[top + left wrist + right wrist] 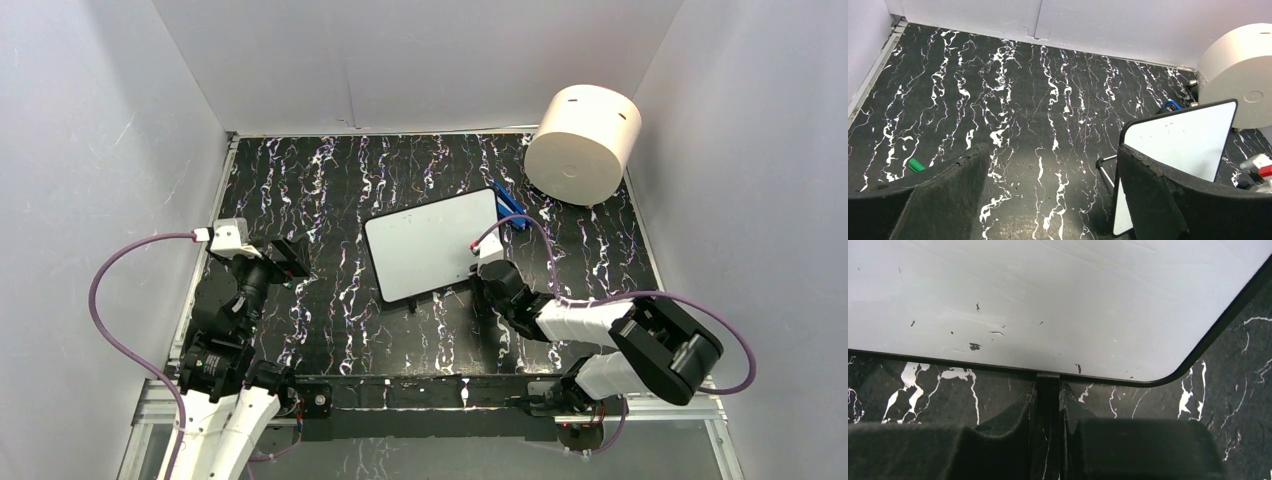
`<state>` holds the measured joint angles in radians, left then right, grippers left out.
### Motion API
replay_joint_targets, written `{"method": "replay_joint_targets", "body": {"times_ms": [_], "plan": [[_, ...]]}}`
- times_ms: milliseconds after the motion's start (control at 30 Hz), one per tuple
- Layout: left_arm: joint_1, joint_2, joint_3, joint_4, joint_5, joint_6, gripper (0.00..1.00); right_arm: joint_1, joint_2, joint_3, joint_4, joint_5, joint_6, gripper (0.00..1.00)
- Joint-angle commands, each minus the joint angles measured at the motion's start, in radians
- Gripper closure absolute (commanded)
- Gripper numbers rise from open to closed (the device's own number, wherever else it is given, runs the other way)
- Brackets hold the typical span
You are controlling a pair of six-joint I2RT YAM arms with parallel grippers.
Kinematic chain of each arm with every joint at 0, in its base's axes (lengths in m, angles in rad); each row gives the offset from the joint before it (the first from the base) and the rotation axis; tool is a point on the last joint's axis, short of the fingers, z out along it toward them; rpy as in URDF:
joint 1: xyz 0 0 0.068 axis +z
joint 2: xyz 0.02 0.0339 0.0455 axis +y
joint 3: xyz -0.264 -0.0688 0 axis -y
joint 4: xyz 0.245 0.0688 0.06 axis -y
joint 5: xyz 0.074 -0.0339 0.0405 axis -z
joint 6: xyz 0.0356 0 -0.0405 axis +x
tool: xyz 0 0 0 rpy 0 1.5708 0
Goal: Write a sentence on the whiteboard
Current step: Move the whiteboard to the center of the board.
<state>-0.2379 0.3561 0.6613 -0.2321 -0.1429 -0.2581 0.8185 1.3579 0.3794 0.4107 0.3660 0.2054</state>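
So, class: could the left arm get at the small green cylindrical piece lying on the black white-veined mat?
Probably yes. The left gripper is open and empty, and the green piece lies on bare mat well below, off to one side, nothing between; the black-framed whiteboard stands on the other side.

This is a robotics lab test cell. Plain pale panel walls box in a worktop covered by a black, white-veined mat. Its near edge is an aluminium rail, where two robot arms, the left arm and the right arm, are bolted. Loose purple cables loop from the arms.
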Motion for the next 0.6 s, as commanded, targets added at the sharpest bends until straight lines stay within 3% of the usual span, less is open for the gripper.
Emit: {"method": "replay_joint_targets", "body": {"times_ms": [0,333,567], "plan": [[-0.002,0.02,-0.013,0.042,-0.024,0.003,0.05,0.004,-0.063,-0.024,-0.003,0.04,0.018,0.91],[-0.001,0.091,-0.012,0.042,-0.144,-0.075,0.04,0.003,-0.111,-0.054,0.033,0.013,0.027,0.64],[0.001,0.159,-0.022,0.041,-0.174,-0.079,0.03,0.002,-0.264,-0.091,0.022,0.004,0.013,0.5]]}}
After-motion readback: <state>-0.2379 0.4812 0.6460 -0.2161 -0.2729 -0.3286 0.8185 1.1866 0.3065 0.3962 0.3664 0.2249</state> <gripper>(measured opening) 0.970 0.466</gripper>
